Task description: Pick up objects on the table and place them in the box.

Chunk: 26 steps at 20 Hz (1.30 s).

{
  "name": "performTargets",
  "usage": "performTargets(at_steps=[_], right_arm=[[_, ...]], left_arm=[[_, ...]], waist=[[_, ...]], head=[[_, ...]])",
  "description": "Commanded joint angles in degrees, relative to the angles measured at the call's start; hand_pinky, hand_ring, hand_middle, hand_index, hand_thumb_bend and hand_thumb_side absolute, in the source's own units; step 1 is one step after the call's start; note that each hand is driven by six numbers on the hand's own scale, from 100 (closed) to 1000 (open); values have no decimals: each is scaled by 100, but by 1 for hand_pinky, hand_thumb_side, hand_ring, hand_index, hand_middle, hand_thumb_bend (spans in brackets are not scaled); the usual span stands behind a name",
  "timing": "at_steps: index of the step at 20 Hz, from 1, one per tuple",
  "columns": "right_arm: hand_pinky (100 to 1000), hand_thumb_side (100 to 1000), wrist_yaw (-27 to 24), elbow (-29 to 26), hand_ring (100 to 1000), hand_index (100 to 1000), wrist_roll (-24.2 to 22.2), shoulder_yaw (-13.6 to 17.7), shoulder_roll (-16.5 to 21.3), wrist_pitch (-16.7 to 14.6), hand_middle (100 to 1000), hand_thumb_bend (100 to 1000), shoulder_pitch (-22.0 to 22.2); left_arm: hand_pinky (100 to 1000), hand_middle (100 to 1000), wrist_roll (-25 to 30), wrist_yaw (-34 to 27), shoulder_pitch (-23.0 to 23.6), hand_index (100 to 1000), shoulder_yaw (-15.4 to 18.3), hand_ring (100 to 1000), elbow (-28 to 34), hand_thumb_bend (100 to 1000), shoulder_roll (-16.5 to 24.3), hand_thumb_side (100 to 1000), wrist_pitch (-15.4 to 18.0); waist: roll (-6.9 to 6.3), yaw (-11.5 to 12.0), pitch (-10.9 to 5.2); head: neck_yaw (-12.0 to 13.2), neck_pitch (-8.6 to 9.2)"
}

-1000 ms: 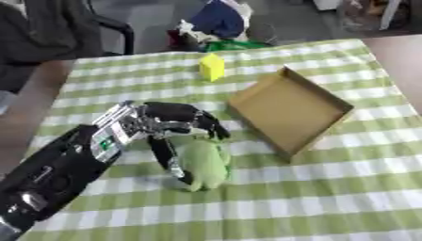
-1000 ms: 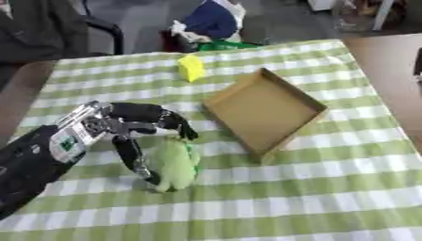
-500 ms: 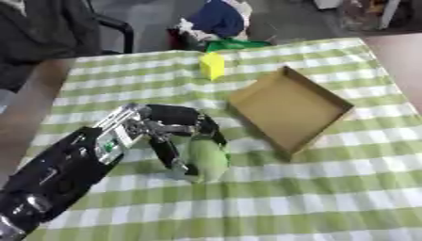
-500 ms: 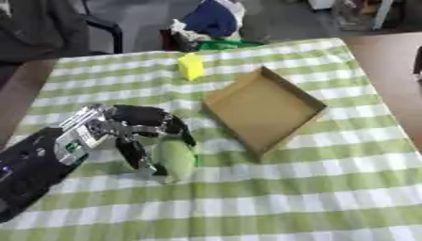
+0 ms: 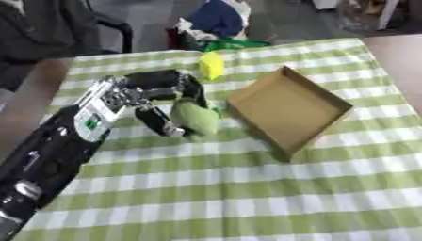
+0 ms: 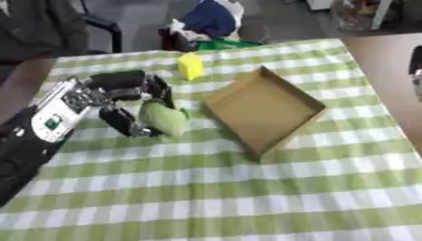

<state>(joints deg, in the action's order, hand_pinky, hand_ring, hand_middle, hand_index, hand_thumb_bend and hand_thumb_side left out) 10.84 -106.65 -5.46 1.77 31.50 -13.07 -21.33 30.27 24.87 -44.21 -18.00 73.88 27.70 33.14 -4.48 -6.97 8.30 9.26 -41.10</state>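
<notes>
The robot's left hand (image 5: 152,101) curls its fingers around a green object (image 5: 196,117) beside the cardboard box (image 5: 290,108) on the checked table (image 5: 247,188).

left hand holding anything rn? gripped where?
Yes: the left hand is curled around the green soft object, fingers over its top and far side, thumb on its near-left side.

The cloth (image 5: 247,188) was checked green and white. The box (image 5: 288,106) was plain brown cardboard. A pale green object (image 5: 196,117) sat in the black and silver left hand (image 5: 152,96). A block (image 5: 212,66) was yellow.
</notes>
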Motion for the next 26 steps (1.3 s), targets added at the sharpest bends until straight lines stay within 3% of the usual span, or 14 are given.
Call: performTargets(at_steps=[1,8,14,21,26], right_arm=[[866,463,-47,-30,799,969,2,43,62,-13,713,100,-71],[866,460,-56,-41,799,969,-23,17,13,-31,713,100,-124],[866,458,-74,-62,799,969,-38,-2,-8,-44,713,100,-171],[865,455,-97,-81,799,968,-56,-24,-42,-61,713,100,-213],[865,453,-104,-88,799,968,-78,-48,-67,-68,713,100,-245]], left_arm=[[548,422,1544,217,-309,658,269,395,-226,100,-273,100,1718],[583,454,969,1573,-803,679,510,427,-1000,100,-1516,100,1703],[602,482,209,2995,-965,690,747,457,-1373,100,-2239,100,1605],[621,495,-1420,4827,-1034,698,1099,473,-1413,136,-2750,100,860],[634,518,-2384,5758,-1073,731,1248,490,-1535,155,-2986,100,244]], waist=[[44,-9,-84],[94,-95,-24],[132,-191,15],[172,-286,51],[185,-349,84]], head=[[-9,38],[52,95],[117,151],[158,194],[204,221]])
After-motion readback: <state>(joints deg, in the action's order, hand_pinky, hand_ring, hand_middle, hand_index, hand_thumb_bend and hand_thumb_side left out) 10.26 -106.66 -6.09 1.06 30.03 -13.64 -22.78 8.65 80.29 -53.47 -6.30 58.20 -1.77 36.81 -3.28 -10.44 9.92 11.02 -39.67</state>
